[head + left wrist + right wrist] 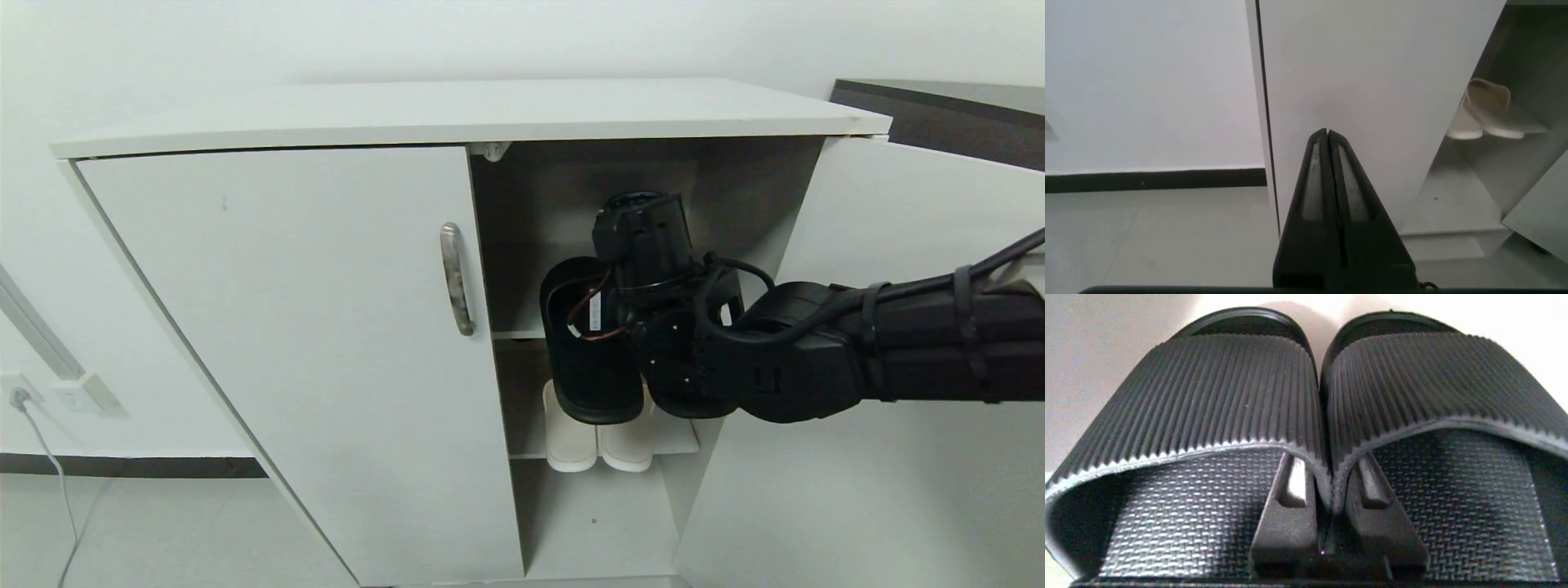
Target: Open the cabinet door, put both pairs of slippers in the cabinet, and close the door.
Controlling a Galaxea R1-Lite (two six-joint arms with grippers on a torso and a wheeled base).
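Observation:
The white cabinet (457, 114) stands with its left door (286, 327) closed and its right door (882, 269) swung open. A pair of white slippers (600, 437) (1486, 110) lies on a lower shelf inside. My right gripper (1327, 490) is shut on the black slippers (584, 343) (1323, 392), pinching the two inner strap edges together. It holds them, soles toward the shelves, in the open compartment at the height of the middle shelf (514, 333), above the white pair. My left gripper (1327, 139) is shut and empty, low in front of the closed left door.
A metal handle (457, 278) sits on the closed door's right edge. A wall socket with a cable (20, 400) is low on the left wall. A dark tabletop (939, 106) is behind the cabinet at right. The cabinet's bottom compartment (596, 523) holds nothing.

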